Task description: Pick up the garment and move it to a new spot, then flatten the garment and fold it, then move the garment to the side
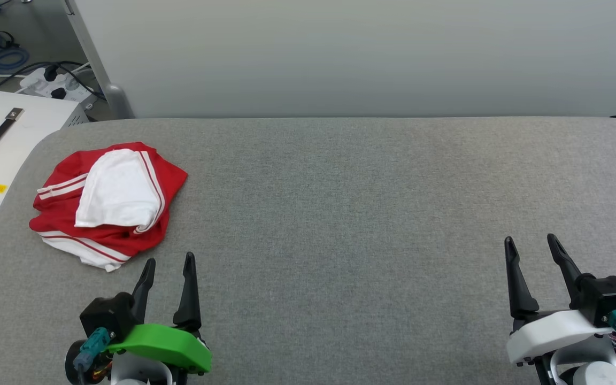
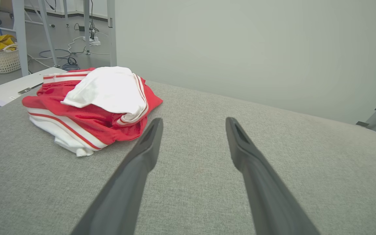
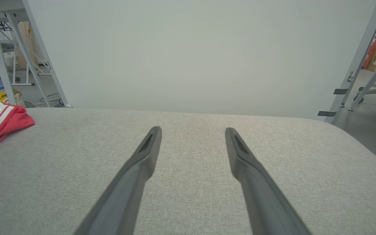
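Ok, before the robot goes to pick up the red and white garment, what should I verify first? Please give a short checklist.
1. Left end effector open, holding nothing: ok.
2. Right end effector open, holding nothing: ok.
3. Garment lies bunched on the table, apart from both: ok.
4. Bare table beside it for a new spot: ok.
5. Where collar and hem lie: cannot tell.

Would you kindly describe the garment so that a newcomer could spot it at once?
On the wide grey cloth-covered table, look to its left end, ahead of the left gripper. The garment lies crumpled there: bright red with a white sleeve on top and striped trim, unlike the plain grey around it.
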### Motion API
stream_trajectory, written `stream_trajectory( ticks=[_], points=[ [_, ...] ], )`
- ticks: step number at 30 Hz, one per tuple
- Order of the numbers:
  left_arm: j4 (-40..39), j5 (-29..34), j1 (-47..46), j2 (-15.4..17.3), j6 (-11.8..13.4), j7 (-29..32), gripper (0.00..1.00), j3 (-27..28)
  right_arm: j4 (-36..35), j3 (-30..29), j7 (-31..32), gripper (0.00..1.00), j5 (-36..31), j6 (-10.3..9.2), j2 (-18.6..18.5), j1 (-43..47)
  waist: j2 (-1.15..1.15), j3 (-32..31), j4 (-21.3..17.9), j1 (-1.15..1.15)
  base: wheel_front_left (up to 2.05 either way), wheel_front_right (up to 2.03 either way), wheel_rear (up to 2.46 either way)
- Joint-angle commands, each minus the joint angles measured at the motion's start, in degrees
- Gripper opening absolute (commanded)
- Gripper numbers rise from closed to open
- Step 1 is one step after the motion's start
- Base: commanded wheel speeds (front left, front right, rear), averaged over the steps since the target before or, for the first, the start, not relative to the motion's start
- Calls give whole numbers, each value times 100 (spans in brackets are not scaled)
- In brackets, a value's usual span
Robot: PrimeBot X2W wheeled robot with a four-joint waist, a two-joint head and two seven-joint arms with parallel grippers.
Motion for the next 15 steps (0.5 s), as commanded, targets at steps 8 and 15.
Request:
stream_trajectory(
  ticks=[8,15],
  points=[
    [95,-147,40,-27,-62,-144,100,-11,103,-35,-155,100,36,-4,-8,-88,0,-27,20,0,0,0,0],
    [199,-253,29,-29,-60,-228,100,-17,155,-34,-237,100,22,-4,-9,-92,0,-33,88,0,0,0,0]
  ],
)
